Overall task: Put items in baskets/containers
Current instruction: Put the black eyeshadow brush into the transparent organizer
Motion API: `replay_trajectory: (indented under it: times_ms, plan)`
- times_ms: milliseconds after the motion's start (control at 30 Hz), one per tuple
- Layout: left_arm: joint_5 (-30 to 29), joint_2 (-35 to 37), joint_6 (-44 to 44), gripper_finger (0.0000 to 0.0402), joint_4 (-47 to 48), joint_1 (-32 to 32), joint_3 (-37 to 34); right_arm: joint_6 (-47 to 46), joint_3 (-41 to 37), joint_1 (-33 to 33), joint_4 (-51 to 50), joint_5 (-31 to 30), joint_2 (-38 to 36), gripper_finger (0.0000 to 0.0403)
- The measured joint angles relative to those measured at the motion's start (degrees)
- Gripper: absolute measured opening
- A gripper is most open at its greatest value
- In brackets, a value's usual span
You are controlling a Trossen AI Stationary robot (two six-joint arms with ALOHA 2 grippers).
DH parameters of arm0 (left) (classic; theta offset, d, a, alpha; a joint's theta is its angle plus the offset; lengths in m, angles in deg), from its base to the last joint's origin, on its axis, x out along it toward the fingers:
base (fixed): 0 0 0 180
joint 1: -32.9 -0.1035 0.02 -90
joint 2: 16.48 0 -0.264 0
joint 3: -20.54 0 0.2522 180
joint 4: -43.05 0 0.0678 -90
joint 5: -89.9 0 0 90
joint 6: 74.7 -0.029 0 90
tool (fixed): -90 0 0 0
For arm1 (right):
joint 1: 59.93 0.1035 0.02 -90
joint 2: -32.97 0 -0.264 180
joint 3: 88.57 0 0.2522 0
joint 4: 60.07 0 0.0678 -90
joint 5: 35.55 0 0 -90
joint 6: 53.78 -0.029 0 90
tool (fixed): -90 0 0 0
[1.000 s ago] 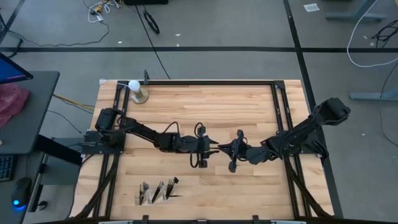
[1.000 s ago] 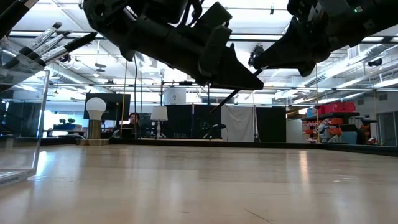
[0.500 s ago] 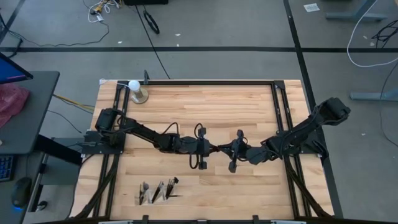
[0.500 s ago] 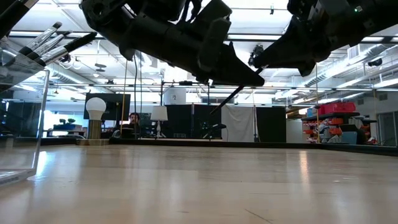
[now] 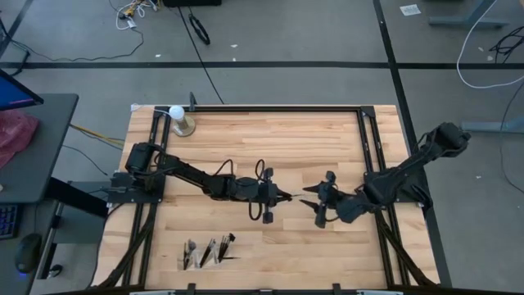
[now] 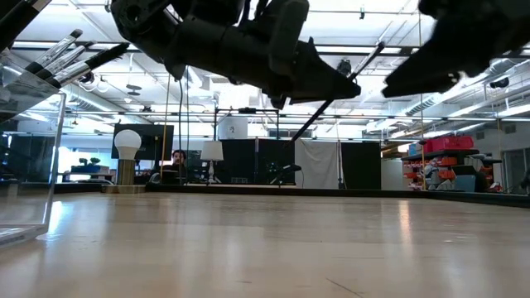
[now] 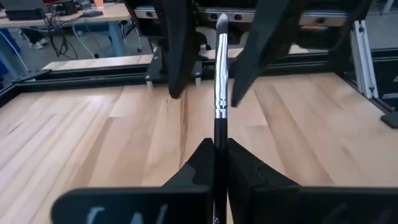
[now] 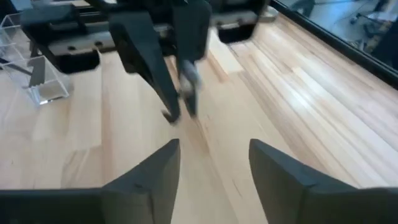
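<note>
My left gripper is over the table's middle, shut on a thin makeup brush with a dark handle, silvery ferrule and dark bristle tip. The brush shows in the low view as a slanting line. My right gripper stands open a short way to the right, facing the brush without touching it; its own view shows the wide gap. The clear organizer sits near the front edge with several brushes standing in it. My left gripper pinches the brush's dark handle between its two fingers, which come nearly level from the table's left. The brush sticks out past the fingertips, its bristle end raised toward my right gripper. It is lifted clear of the table.
A white ball on a metal stand sits at the far left corner. Black rails run along the table's sides. Bare wood lies between the arms and the far edge. A person sits in the room beyond.
My right gripper has opened, let go of the brush and drawn back toward the table's right edge. The brush has stayed with my left gripper, which has kept its place and tipped the bristle end slightly upward.
</note>
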Motion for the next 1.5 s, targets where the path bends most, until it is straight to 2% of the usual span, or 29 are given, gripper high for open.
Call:
replay_trajectory:
  times_ms: [167,467,700,833,967,1133,1300,1500]
  plan:
    - [0.2,0.0,0.03,0.0015,-0.52,-0.02,0.0,-5.97,-4.11,5.16,-1.51,-4.2,-3.43,0.0198]
    - [1.23,-0.59,0.75,0.0015,-3.1,-0.72,-0.02,-17.97,-13.92,9.38,3.15,-4.64,-4.37,0.0199]
    - [3.73,-2.69,1.36,0.0015,-6.09,-4.09,-0.11,-18.4,-20.61,9.36,15.2,-5.05,-4.33,0.0199]
    - [10.04,-2.69,2.66,0.0015,-12.34,-7.39,-0.11,-17.83,-21.94,9.36,17.76,-5.09,-4.31,0.0199]
    - [18.29,-2.67,5.29,0.0015,-18.93,-10.85,-0.1,-15.39,-21.95,9.36,18.56,-5.94,-3.72,0.0199]
    - [22.55,-2.67,7.45,0.0015,-27.13,-12.35,-0.11,-9.63,-21.95,8.79,25.51,-8.39,0.05,0.0199]
    - [24.44,-2.67,8.87,0.0015,-34.81,-10.79,-0.11,0.79,-21.95,6.58,41.43,-8.65,6.94,0.0199]
    - [24.37,-2.67,8.67,0.0015,-38.07,-8.37,-0.11,17.66,-19.79,3.93,63.07,-8.1,16.2,0.0199]
